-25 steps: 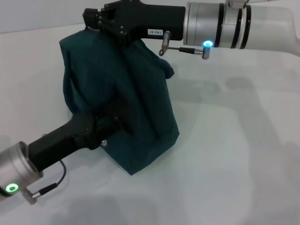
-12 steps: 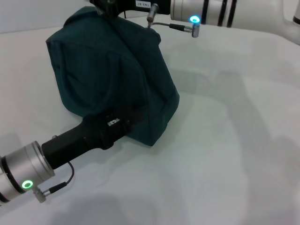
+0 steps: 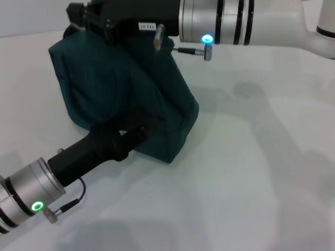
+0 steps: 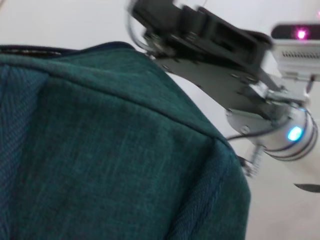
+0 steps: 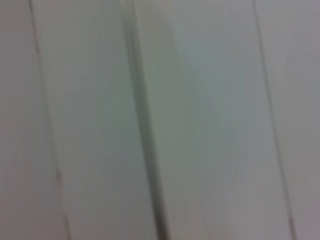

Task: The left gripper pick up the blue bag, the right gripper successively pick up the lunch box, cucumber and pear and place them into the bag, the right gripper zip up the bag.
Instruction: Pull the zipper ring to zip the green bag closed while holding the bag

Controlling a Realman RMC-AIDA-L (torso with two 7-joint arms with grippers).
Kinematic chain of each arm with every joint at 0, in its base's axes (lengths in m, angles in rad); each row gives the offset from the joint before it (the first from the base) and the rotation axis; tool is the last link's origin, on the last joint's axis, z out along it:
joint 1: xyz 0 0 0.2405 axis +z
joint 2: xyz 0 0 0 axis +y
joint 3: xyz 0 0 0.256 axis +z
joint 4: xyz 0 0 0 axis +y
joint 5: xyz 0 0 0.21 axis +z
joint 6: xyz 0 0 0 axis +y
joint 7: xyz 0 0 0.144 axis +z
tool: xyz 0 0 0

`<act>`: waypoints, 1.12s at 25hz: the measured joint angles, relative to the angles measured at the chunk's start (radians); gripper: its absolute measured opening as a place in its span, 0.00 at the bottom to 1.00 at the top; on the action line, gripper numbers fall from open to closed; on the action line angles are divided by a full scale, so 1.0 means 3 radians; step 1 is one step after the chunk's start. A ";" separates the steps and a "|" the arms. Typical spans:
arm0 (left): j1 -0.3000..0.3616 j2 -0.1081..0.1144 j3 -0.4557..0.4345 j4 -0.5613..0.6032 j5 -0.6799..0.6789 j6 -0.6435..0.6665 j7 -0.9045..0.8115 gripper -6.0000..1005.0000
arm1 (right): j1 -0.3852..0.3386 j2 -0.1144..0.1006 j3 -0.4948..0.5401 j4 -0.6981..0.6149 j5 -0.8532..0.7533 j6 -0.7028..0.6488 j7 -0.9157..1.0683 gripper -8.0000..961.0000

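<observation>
Head view shows the blue bag [image 3: 125, 94] standing on the white surface [image 3: 261, 172], left of centre and toward the far side. Its dark teal fabric is slumped and creased, and its top looks partly open, with a dark gap behind the rim. The near right corner of the bag rests on the surface, and the near left lower side is met by the left tool [image 3: 133, 133].

That black left tool reaches in from the near left on its arm, with a silver wrist ring, a green light and a thin cable trailing below. Its tip presses into the lower near fabric of the bag, and dark cloth hides the fingers, so I cannot tell whether they are clamped or apart.

At the far top of the bag is the right tool [image 3: 86, 21], black with a white numbered label, on a silver-white arm with black bands and a blue light coming in from the far right. Its front end lies against the bag's top far left edge; whether its fingers are spread or closed cannot be told.

From the left wrist camera, the teal weave of the bag [image 4: 100, 160] fills most of the picture, its seamed top edge running across, with the right tool [image 4: 150, 22] at that edge.
</observation>
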 joint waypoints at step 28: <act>0.0248 0.0049 -0.0006 -0.0693 -0.0462 0.0231 -0.0204 0.51 | -0.0172 -0.0026 0.0060 -0.0168 -0.0017 -0.0113 0.0027 0.02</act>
